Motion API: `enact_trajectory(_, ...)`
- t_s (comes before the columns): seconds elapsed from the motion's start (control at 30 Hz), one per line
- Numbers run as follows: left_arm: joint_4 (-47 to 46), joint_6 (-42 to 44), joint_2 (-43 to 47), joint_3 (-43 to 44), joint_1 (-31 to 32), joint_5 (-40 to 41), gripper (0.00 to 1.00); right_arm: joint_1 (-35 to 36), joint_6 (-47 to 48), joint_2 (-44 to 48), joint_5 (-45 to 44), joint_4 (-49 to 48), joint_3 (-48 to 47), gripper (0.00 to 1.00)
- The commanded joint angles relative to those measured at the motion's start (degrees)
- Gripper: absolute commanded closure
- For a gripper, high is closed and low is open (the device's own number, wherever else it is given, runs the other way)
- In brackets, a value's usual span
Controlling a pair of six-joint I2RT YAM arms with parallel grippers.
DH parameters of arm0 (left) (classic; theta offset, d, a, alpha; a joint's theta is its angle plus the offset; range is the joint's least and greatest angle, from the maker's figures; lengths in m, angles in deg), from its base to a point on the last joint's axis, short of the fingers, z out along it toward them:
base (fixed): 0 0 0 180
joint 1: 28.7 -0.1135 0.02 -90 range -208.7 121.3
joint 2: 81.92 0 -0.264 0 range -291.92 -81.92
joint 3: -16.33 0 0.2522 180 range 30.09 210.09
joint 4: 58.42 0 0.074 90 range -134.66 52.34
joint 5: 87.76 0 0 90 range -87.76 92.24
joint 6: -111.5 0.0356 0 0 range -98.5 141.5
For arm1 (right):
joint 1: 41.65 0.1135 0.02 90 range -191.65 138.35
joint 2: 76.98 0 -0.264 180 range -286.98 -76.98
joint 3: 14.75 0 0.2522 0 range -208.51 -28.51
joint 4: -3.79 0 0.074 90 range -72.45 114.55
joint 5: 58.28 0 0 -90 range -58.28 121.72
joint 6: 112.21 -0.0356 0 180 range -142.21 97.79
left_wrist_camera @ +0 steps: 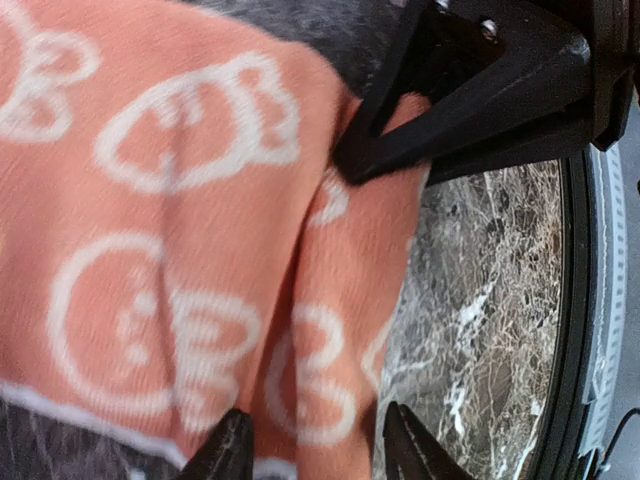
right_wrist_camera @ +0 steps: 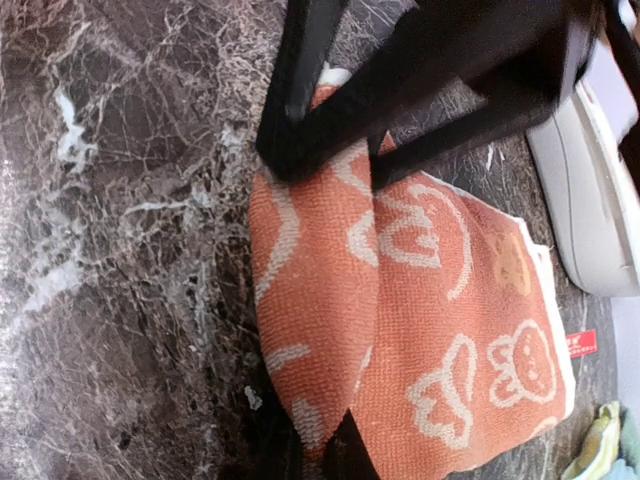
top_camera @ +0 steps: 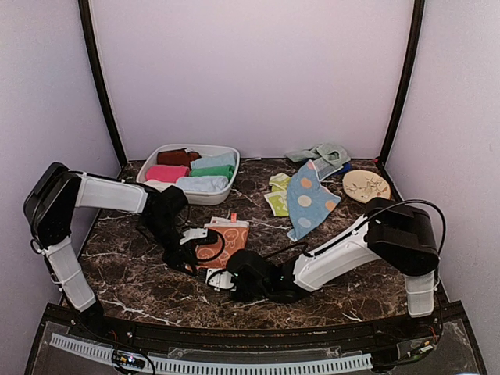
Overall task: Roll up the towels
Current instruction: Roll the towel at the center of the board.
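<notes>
While your right gripper (right_wrist_camera: 340,450) pinches the rounded fold of the nubby peach-orange towel (right_wrist_camera: 430,300), the tapered fingers (left_wrist_camera: 225,455) of your left gripper (left_wrist_camera: 320,455) stand apart astride it, on the veined marble table (right_wrist_camera: 120,250), front centre.

Note the white tub (top_camera: 207,198) at the far left of your worktop (top_camera: 133,269) and the beige disc (top_camera: 366,186) at its far right, well apart; dark veined marble throughout.

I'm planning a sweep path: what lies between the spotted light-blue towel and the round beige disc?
Only bare marble tabletop separates the light-blue towel from the beige disc, shown in the top view.
</notes>
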Motion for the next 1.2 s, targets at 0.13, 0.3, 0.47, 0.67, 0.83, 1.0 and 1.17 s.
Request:
enact_trajectory(0.13, -3.31, 3.69, 21.1, -12.85, -6.31, 4.61, 0.52, -2.76, -17.27, 3.14, 15.63, 9.46, 0.63, 1.0)
enact_trajectory(0.3, -3.56, 5.31, 27.85, -14.75, -6.12, 2.96, 0.51, -7.6, -25.75, 2.61, 29.23, 12.23, -0.38, 1.0)
enact_trajectory(0.47, -3.98, 3.96, 28.73, -15.23, 0.33, 2.32, 0.53, -12.77, -34.3, 0.39, 42.63, 13.33, -1.97, 1.0)
enact_trajectory(0.67, -11.15, 1.83, 24.36, -16.8, 9.04, 8.02, 0.55, -14.42, -37.96, -1.93, 49.38, 13.79, -2.7, 1.0)
enact_trajectory(0.83, -18.03, 1.12, 21.04, -17.55, 12.04, 12.66, 0.57, -15.26, -41.49, -2.66, 53.52, 12.79, -3.11, 1.0)
enact_trajectory(1.0, -21.49, 1.8, 21.72, -18.36, 13.67, 16.58, 0.58, -15.68, -42.62, -2.74, 56.11, 12.63, -3.11, 1.0)
enact_trajectory(1.17, -19.49, 1.36, 22.7, -17.46, 14.16, 15.15, 0.58, -15.76, -43.9, -3.42, 57.93, 12.01, -3.0, 1.0)
